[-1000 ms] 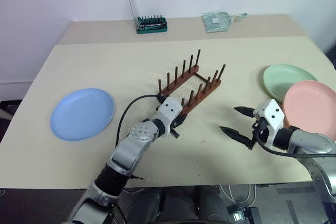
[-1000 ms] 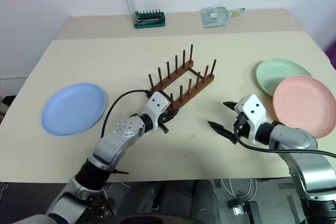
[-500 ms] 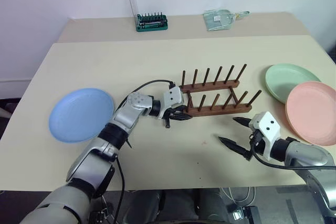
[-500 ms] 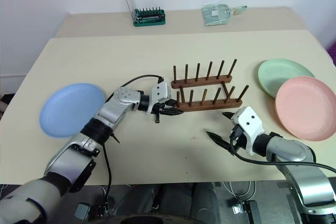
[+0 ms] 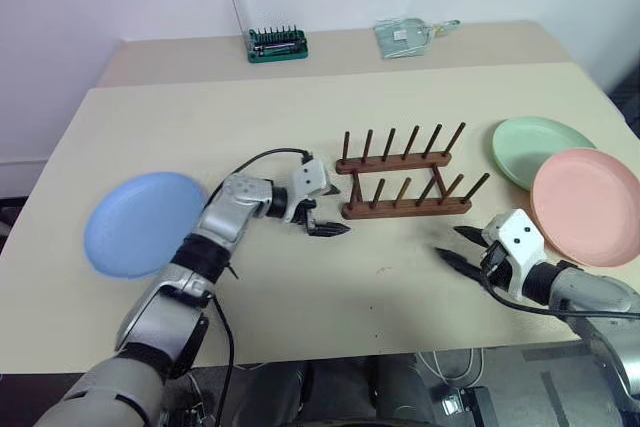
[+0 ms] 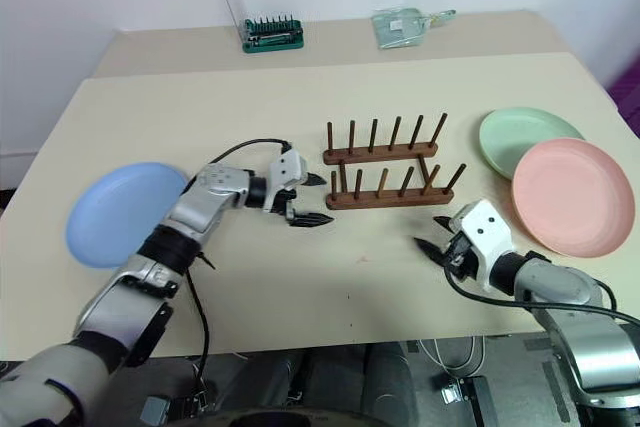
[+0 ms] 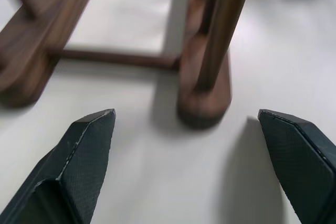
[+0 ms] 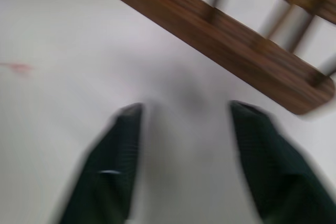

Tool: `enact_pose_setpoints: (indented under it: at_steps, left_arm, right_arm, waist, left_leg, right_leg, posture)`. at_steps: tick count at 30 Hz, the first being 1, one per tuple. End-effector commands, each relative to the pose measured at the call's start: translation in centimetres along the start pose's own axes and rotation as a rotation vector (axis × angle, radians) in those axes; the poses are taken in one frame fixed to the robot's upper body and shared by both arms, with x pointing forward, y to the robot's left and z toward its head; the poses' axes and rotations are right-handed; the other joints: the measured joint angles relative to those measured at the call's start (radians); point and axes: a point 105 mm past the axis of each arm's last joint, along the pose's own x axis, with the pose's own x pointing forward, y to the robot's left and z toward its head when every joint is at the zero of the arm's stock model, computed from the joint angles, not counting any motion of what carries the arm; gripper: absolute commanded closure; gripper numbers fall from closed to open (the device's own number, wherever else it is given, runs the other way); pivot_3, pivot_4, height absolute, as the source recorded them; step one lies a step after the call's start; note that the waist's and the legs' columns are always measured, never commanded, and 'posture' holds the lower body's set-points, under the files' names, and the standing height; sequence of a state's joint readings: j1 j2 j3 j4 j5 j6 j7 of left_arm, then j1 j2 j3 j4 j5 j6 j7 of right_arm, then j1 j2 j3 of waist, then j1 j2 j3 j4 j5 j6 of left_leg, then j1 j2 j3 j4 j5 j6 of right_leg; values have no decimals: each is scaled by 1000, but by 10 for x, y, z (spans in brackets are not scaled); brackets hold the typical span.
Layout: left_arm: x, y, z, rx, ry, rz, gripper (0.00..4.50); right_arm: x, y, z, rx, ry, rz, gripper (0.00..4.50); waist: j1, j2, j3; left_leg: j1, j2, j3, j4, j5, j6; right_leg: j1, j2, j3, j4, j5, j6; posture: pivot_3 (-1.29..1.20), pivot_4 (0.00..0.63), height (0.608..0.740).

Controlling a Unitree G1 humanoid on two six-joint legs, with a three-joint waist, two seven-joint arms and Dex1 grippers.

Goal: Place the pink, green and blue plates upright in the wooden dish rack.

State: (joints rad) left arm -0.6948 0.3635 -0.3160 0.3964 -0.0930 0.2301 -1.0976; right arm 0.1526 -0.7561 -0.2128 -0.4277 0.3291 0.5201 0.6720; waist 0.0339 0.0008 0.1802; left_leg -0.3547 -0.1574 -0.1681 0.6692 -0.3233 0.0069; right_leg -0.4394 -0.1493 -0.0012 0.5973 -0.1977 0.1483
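Observation:
The wooden dish rack (image 5: 405,182) stands empty mid-table, its rails running across the table. My left gripper (image 5: 335,209) is open just off the rack's left end; in the left wrist view its fingers (image 7: 86,145) are spread wide in front of the end peg, touching nothing. Near the table's front edge, my right gripper (image 5: 452,243) hovers open and empty below the rack's right end. The blue plate (image 5: 135,222) lies flat at the left. At the right lie the green plate (image 5: 535,147) and the pink plate (image 5: 590,205), the pink rim overlapping the green.
A green-based tool holder (image 5: 278,44) with an upright clear lid and a clear packet (image 5: 405,37) sit on the far table section. Bare tabletop (image 5: 200,127) spreads between the rack and the back.
The rack has swung from a diagonal to lie square across the table. My left gripper has let go of it and opened. My right gripper's fingers have drawn closer together.

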Motion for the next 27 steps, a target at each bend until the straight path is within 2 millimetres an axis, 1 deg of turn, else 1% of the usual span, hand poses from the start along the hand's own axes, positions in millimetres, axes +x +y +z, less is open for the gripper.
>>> enact_pose_setpoints:
  at_steps: [1,2,3,6,8,10,13,14,16,17,20,23,27]
  left_arm:
    - [-12,-10,4,-39,-10,13,1803]
    - [-12,-12,4,-38,-5,19,2303]
    - [-9,-22,5,-41,-1,-9,2799]
    - [3,-44,12,-49,-5,-70,2799]
    - [14,-51,14,-21,-3,-61,2799]
    - [30,-45,12,-14,27,27,2799]
    - [40,-32,10,-8,54,152,2799]
    - [42,-24,8,-8,60,210,2799]
    - [46,-4,5,-43,74,369,2799]
    - [48,1,5,-61,74,412,2799]
    - [54,5,10,-48,50,456,2799]
    - [56,5,11,-56,42,465,2799]
    - [56,4,12,-60,22,457,2799]
  right_arm:
    - [1,-11,2,-43,17,-45,3862]
    - [2,-11,1,-51,23,-46,4379]
    - [5,-13,-1,-66,36,-52,4500]
    - [14,-16,-5,-94,56,-66,4500]
    - [21,-23,-6,-96,66,-92,4500]
    - [28,-32,-6,-102,79,-127,4500]
    - [35,-37,-3,-111,72,-145,4500]
    - [37,-40,-1,-120,66,-160,4500]
    - [43,-49,2,-140,61,-199,4500]
    - [45,-51,2,-145,62,-210,4500]
    - [51,-60,7,-150,51,-247,4500]
    - [54,-61,10,-159,42,-247,4500]
    - [56,-66,18,-172,15,-275,4500]
  waist:
    - [3,1,0]
    - [5,1,0]
    - [8,1,0]
    - [7,0,0]
    - [7,0,0]
    - [7,0,0]
    - [8,0,0]
    - [7,0,0]
    - [7,0,0]
    - [7,0,0]
    - [5,0,-1]
    - [5,0,-1]
    - [4,0,-1]
  left_leg:
    - [0,0,0,0,0,0]
    - [0,0,0,0,0,0]
    - [0,0,0,0,0,0]
    - [-1,-1,-1,0,0,0]
    - [0,-1,0,1,0,0]
    - [0,-1,0,2,0,0]
    - [0,0,-1,5,0,0]
    - [0,0,-1,7,0,0]
    - [0,0,-1,11,0,0]
    - [1,-1,-1,13,0,0]
    - [2,-1,0,14,0,4]
    - [2,-1,0,14,2,0]
    - [1,-1,0,14,2,1]
  right_leg:
    - [0,0,0,0,0,0]
    - [0,0,0,0,0,0]
    - [0,0,0,0,0,0]
    - [1,0,0,0,0,0]
    - [1,-1,0,0,0,0]
    - [2,0,0,0,0,0]
    - [4,0,0,0,1,0]
    - [4,0,0,0,1,0]
    - [7,1,0,0,3,1]
    - [9,1,0,-1,4,2]
    - [11,0,0,-2,8,4]
    - [10,1,0,-1,8,4]
    - [9,0,0,-1,8,4]
  posture:
    - [0,150,740]
    - [0,150,740]
    - [0,150,740]
    - [0,150,740]
    - [0,150,740]
    - [0,150,740]
    - [0,150,740]
    - [0,150,740]
    - [0,150,740]
    - [0,150,740]
    - [0,150,740]
    - [0,150,740]
    - [0,150,740]
